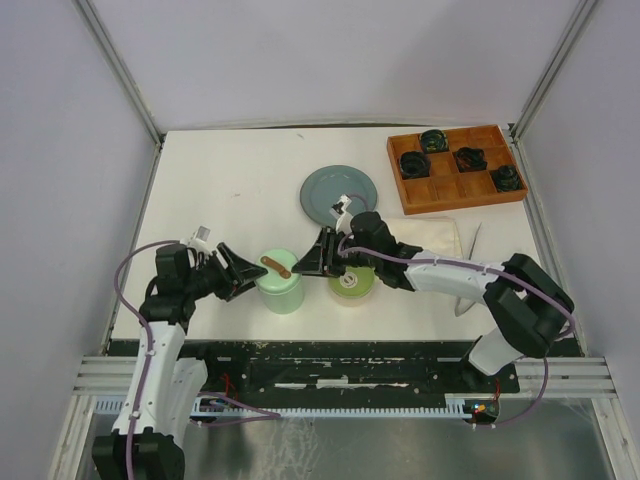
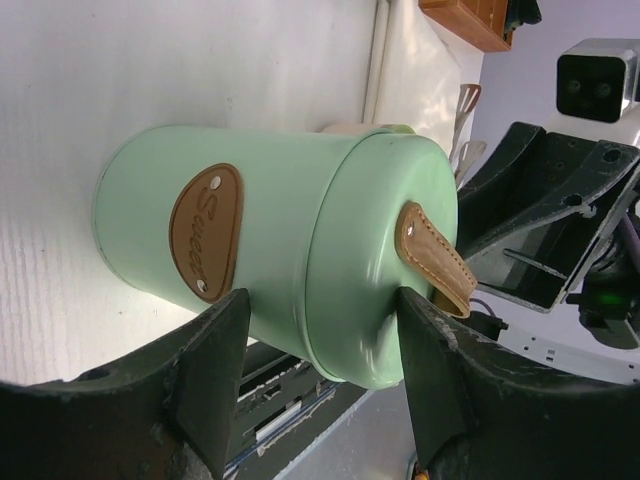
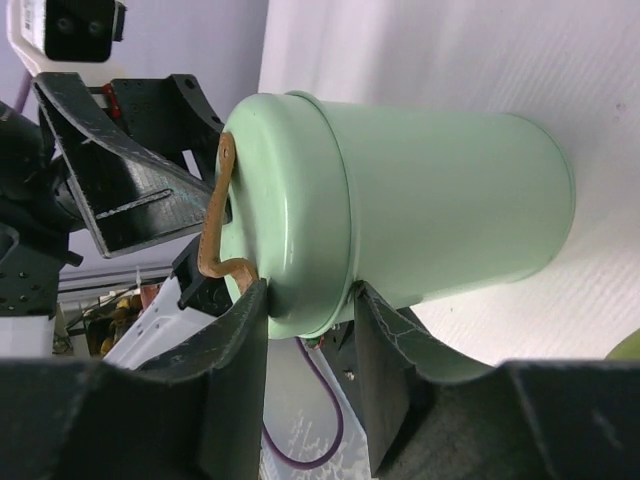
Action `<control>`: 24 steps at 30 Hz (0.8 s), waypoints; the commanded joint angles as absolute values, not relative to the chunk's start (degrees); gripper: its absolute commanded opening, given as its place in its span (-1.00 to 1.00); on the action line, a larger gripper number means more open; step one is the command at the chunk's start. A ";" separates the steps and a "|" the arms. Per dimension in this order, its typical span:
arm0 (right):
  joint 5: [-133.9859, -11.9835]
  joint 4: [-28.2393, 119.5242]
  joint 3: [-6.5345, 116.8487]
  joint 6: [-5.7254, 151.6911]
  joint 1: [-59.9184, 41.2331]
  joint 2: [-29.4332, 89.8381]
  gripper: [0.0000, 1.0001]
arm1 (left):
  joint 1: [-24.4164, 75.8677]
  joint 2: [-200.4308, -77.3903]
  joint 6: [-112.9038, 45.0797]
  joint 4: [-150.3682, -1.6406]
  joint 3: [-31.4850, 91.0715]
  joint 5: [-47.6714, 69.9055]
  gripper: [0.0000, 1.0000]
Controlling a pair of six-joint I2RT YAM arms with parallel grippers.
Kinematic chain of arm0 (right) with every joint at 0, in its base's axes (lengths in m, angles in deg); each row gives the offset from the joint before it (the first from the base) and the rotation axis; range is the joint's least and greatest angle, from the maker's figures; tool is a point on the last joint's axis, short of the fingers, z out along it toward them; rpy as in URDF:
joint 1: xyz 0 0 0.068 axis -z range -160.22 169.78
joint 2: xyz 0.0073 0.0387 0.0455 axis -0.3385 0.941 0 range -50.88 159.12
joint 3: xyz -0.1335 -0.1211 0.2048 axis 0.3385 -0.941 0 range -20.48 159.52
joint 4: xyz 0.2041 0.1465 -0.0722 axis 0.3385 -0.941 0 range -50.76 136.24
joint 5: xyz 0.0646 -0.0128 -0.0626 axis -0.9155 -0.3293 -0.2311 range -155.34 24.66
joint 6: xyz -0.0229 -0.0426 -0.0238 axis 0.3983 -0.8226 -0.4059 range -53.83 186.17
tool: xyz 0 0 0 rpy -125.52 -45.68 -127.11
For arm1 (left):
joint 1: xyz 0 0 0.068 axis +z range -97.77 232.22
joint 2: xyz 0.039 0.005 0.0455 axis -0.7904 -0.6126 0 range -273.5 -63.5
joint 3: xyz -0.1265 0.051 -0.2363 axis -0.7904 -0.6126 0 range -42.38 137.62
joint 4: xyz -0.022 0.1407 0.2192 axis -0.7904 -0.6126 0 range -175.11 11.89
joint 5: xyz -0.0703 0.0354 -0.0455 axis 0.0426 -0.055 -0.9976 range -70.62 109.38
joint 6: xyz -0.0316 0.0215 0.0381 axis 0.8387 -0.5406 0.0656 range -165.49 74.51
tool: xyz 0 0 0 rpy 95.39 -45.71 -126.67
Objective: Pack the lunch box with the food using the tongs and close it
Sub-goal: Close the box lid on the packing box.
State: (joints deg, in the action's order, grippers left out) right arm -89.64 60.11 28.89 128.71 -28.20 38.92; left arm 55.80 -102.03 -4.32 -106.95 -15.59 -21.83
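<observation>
1. The mint-green canister (image 1: 280, 295) stands upright on the white table (image 1: 230, 180), directly between your two grippers. Its flat lid (image 1: 274, 270) is on, brown handle up.
2. Your left gripper (image 2: 322, 310) sits at the canister's left side. Its fingers are spread apart and straddle the lid seam without clamping anything.
3. Your right gripper (image 3: 310, 295) is at the canister's right side, fingers close on either side of the lid's edge (you cannot tell whether they pinch it).
4. The small cream-coloured container with its lime-green lid (image 1: 352, 285) sits just beside the right gripper, on the near side.
5. The grey-blue plate (image 1: 335, 190) lies just beyond the right gripper.
6. Further to that gripper's right lie the cream cloth (image 1: 435, 240), the tongs (image 1: 475, 240) and, well beyond them, the wooden tray (image 1: 460, 203).
</observation>
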 commanded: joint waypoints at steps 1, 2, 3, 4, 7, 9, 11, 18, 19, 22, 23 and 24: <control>-87.89 62.07 20.81 125.72 -28.70 46.80 -0.27 | 55.64 -100.50 -2.50 -107.10 -18.46 -22.04 0.33; -89.12 63.93 20.75 126.17 -28.65 48.16 -0.26 | 55.64 -100.52 -2.40 -107.07 -18.57 -22.06 0.33; -89.64 65.44 20.82 126.98 -28.72 49.06 -0.25 | 55.65 -100.55 -2.35 -107.12 -18.56 -22.10 0.30; -88.92 66.04 20.75 127.78 -28.71 49.75 -0.27 | 55.65 -100.60 -2.23 -107.12 -18.73 -22.06 0.24; -82.07 61.61 20.51 128.04 -28.64 48.27 -0.34 | 55.63 -100.36 -1.65 -107.18 -19.21 -21.67 -0.02; -76.62 54.33 21.62 125.52 -28.72 46.31 -0.35 | 55.66 -99.74 -1.34 -107.17 -19.36 -21.37 -0.16; -74.02 49.17 22.98 122.97 -28.73 45.01 -0.35 | 55.61 -98.89 -0.94 -107.08 -19.46 -20.85 -0.22; -87.05 53.61 27.59 121.31 -28.73 42.27 -0.03 | 55.65 -98.96 -2.08 -105.78 -18.48 -22.38 -0.10; -88.19 54.19 28.20 122.07 -28.73 41.64 0.00 | 55.64 -99.19 -2.10 -105.71 -18.25 -22.57 -0.06; -89.99 54.52 30.44 123.52 -28.73 40.12 0.12 | 55.68 -99.44 -2.54 -105.73 -17.17 -22.83 0.11; -90.81 54.28 31.27 123.63 -28.73 40.06 0.14 | 55.63 -99.52 -2.66 -105.79 -16.81 -22.81 0.16; -91.99 54.37 31.99 123.81 -28.73 40.12 0.15 | 55.65 -99.59 -2.69 -105.73 -16.61 -22.81 0.20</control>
State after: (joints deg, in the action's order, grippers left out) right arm -87.06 62.58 29.63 126.07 -27.96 39.71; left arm 56.19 -99.08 -1.85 -103.87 -17.21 -20.81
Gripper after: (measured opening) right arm 0.563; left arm 0.558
